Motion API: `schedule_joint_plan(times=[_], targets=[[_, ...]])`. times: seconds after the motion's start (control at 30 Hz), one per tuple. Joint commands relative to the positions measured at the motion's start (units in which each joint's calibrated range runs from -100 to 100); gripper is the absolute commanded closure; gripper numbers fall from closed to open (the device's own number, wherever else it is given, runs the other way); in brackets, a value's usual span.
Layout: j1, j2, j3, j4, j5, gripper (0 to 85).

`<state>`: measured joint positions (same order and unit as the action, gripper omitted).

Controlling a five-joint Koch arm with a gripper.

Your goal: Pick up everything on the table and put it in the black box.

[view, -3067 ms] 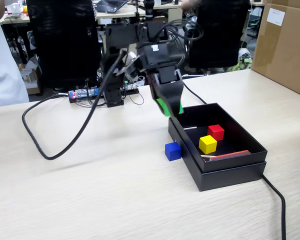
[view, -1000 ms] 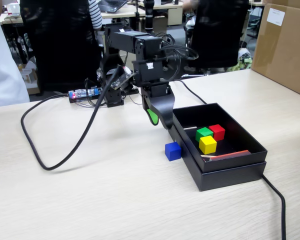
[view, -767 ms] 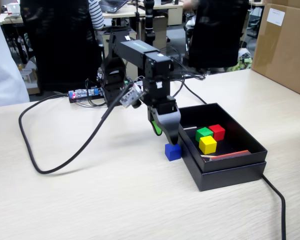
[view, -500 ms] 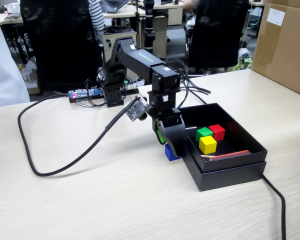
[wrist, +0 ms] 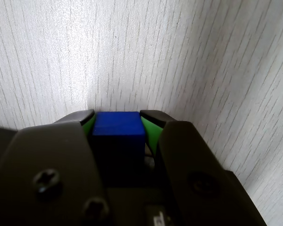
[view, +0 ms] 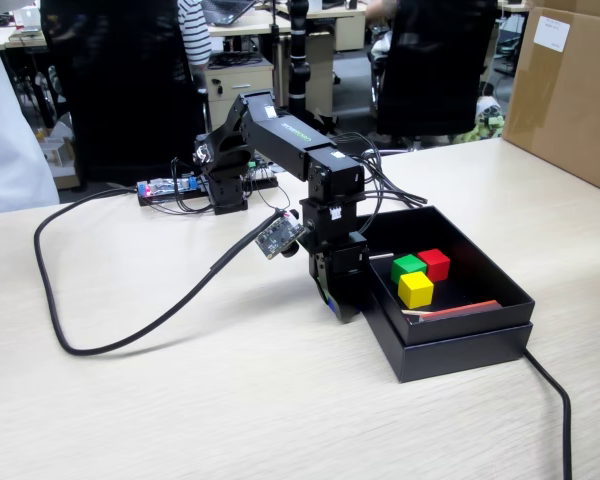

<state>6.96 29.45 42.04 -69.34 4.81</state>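
Wrist view: the smooth, square-edged blue cube (wrist: pixel 119 129) sits between the claw (wrist: pixel 118 123)'s green-padded fingers (wrist: pixel 149 129), which press both its sides, on the pale wood-grained desk (wrist: pixel 179 56), just outside the matte black box (view: pixel 450 330).

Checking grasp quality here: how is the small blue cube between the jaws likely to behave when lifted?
The small blue cube looks rigid with flat faces, so the green-padded gripper flanking it should probably hold squarely. It seems light for its size. Being a cube on the pale wood-grain table, it is unlikely to roll if dropped.
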Motion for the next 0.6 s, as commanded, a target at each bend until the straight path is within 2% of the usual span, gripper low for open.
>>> schedule_joint_plan(times=[0.0,0.27,0.4,0.57], targets=[[-0.1,-5.98,2.75,-0.08,-0.24,71.6],[-2.0,-31.34,-4.77,-0.08,-1.76,71.6],[0.44,-40.87,-5.77,-0.08,-1.86,71.6],[5.08,-38.57,-2.6,-0.08,-0.1,71.4]])
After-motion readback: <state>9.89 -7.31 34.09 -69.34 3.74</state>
